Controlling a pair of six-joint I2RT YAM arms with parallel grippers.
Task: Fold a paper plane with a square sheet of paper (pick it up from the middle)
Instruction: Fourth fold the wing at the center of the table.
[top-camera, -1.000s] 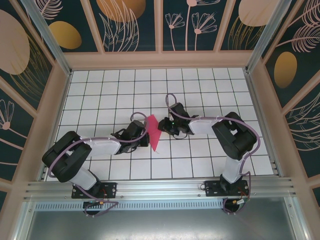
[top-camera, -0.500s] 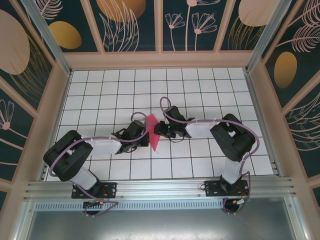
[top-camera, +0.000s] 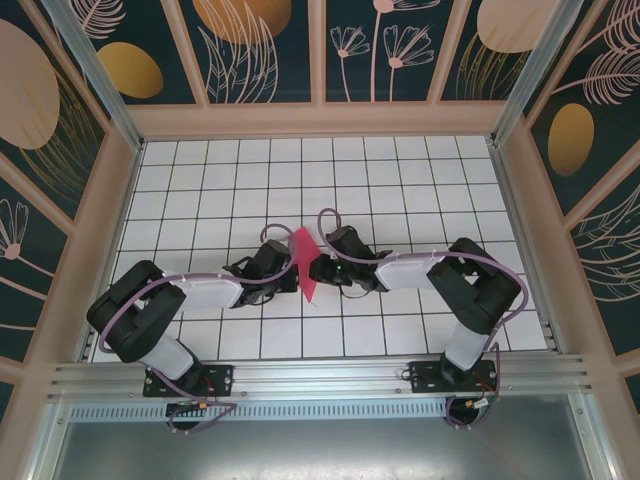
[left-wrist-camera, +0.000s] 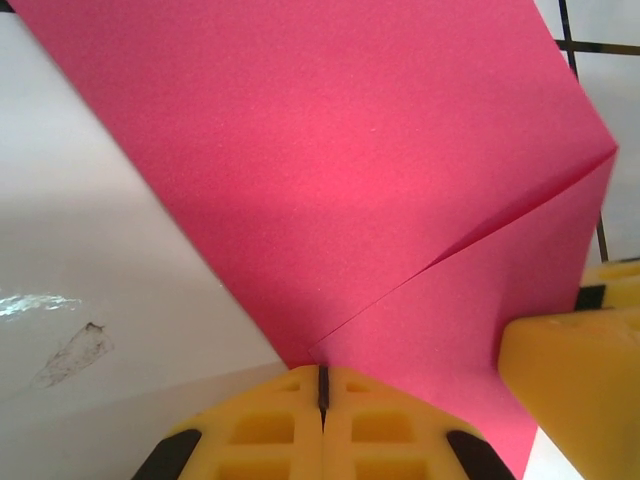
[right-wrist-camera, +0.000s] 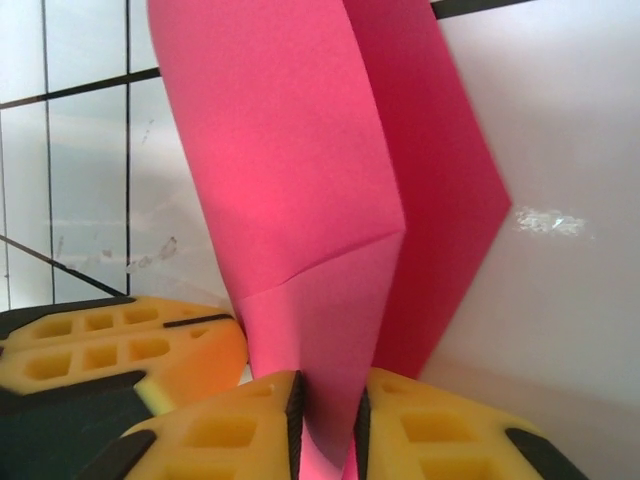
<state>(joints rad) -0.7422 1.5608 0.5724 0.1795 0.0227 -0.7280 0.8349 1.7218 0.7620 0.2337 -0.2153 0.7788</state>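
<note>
The square sheet of paper (top-camera: 305, 262) is red-pink and folded, with diagonal creases, and stands up off the white grid table between my two grippers. My left gripper (top-camera: 291, 274) is shut on its lower left edge; in the left wrist view the paper (left-wrist-camera: 330, 170) runs into the closed yellow jaws of that gripper (left-wrist-camera: 322, 385). My right gripper (top-camera: 317, 270) meets it from the right. In the right wrist view a curled fold of the paper (right-wrist-camera: 300, 170) sits between this gripper's (right-wrist-camera: 328, 425) pads, touching both. The left gripper's yellow fingers (right-wrist-camera: 120, 350) lie close beside it.
The white grid table (top-camera: 400, 180) extends around the grippers. A pink frame rim (top-camera: 320, 120) and patterned walls enclose it. An aluminium rail (top-camera: 320, 375) runs along the near edge, where both arm bases stand. The right gripper's finger (left-wrist-camera: 570, 390) shows at the left wrist view's lower right.
My right gripper has moved left to the paper and its jaws have narrowed onto the fold. The left gripper has stayed put, shut on the paper.
</note>
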